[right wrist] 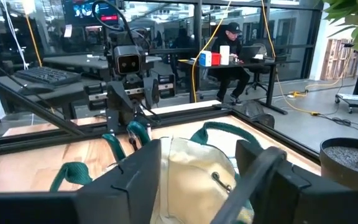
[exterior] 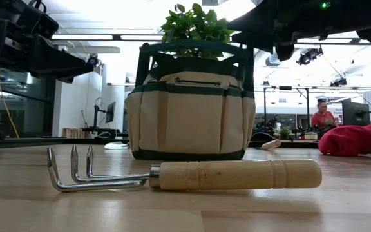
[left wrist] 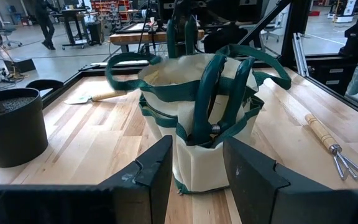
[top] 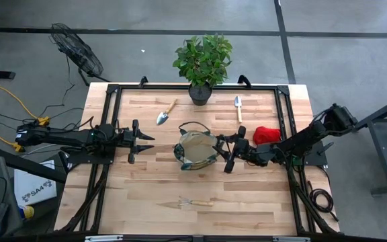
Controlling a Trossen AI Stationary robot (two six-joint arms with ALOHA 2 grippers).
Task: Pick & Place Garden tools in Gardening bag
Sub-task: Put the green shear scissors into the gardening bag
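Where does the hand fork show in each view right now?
High view: hand fork, near table edge, below the gardening bag.
Low view: foreground, before the bag.
Left wrist view: right edge, beside the bag.
Right wrist view: not visible.
Shared landmark: the bag.

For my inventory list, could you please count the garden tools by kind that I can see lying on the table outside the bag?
Trowels: 2
Hand fork: 1
Red soft bundle: 1
Total: 4, all lying outside the gardening bag.
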